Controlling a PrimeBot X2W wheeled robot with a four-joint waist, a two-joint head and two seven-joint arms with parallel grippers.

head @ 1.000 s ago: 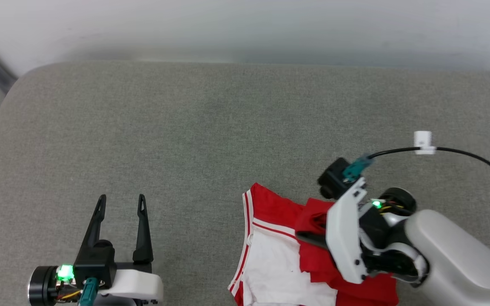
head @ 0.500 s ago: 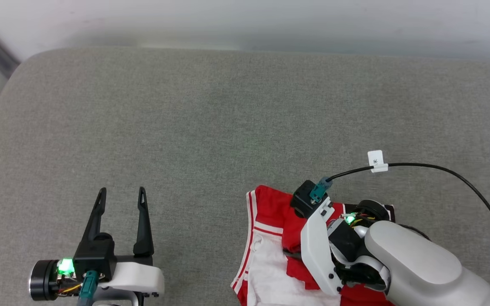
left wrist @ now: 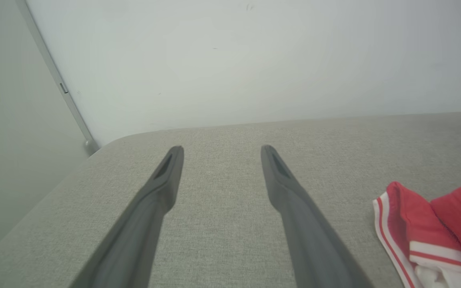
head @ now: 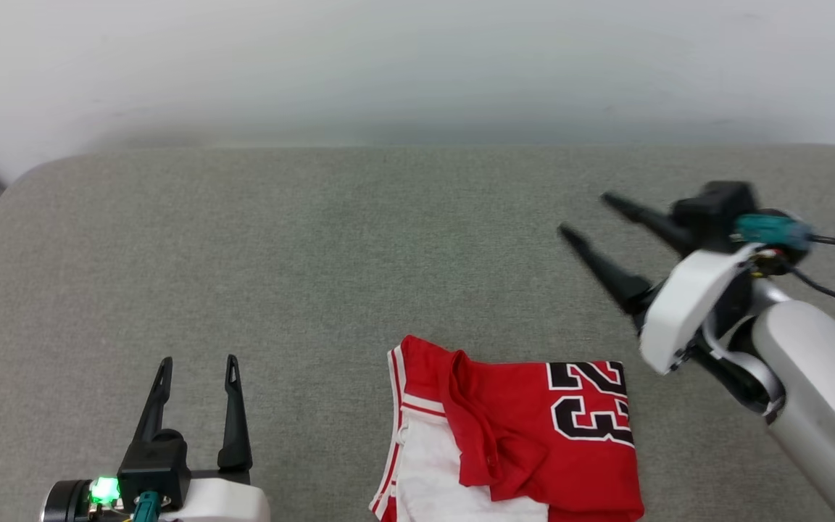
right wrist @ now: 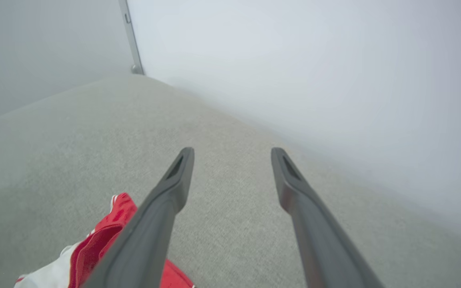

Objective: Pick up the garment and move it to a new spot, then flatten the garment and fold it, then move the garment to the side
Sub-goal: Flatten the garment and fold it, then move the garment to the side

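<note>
The folded red jersey T-shirt with white sleeve panel and red-and-white striped trim (head: 533, 435) lies on the grey woven-fabric padded surface (head: 316, 254), near its front edge and right of centre. The red face is up, showing black, white-outlined numerals "23". The striped trim runs along its left side, and the lower part passes out of the head view.

Left gripper (head: 198, 360): released, its two dark fingers apart with nothing between them, positioned at the lower left, well apart from the T-shirt.

Right gripper (head: 587, 214): released, fingers spread and empty, slightly blurred, positioned beyond and to the right of the T-shirt and clear of it. Its fingers point towards the pale wall (head: 417, 58).
</note>
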